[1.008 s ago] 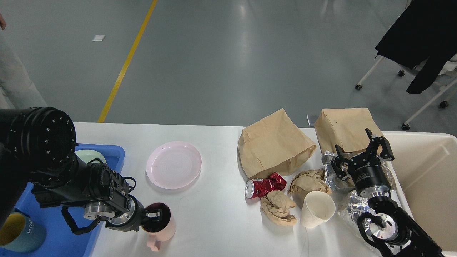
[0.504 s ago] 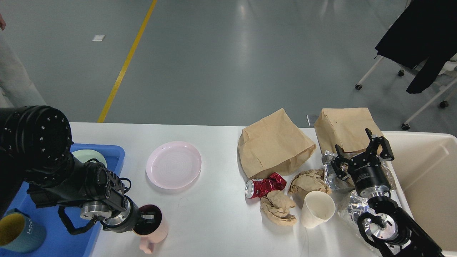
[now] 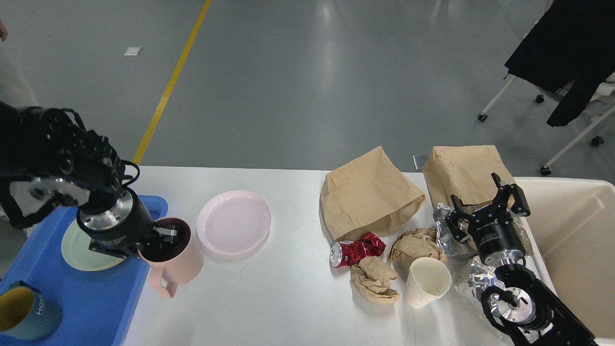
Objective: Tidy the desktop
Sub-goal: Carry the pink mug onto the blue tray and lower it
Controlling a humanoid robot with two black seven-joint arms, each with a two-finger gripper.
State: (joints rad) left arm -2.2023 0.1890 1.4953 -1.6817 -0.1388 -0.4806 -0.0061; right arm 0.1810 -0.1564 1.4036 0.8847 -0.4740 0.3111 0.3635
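1. Big white tabletop (image 3: 288,298), filling the low half of the view, with the grey floor behind it.
2. Left tool (image 3: 161,239) closed on the rim of a pink mug (image 3: 173,262), one finger inside the dark cup, handle pointing down toward the near edge.
3. Mug held by the tabletop's left edge, right beside the blue tray (image 3: 96,298); lifted off the table.
4. In the tray: a pale green plate (image 3: 79,250) partly under the arm, and a teal mug (image 3: 29,312) with a yellow inside at the near left corner.
5. Pink plate (image 3: 234,221) flat on the tabletop, just right of the pink mug, closer to the far edge.
6. Two brown paper bags toward the far right edge: one big (image 3: 367,194), one to the right of it (image 3: 463,173).
7. Near the bags: a squashed red can (image 3: 356,251), two balls of brown paper (image 3: 375,281) (image 3: 415,242), a white paper cup (image 3: 427,281) standing upright, and shiny foil (image 3: 447,230).
8. Right tool (image 3: 487,204) wide open, holding nothing, up over the foil.
9. Cream bin (image 3: 571,230) off the tabletop's right edge.
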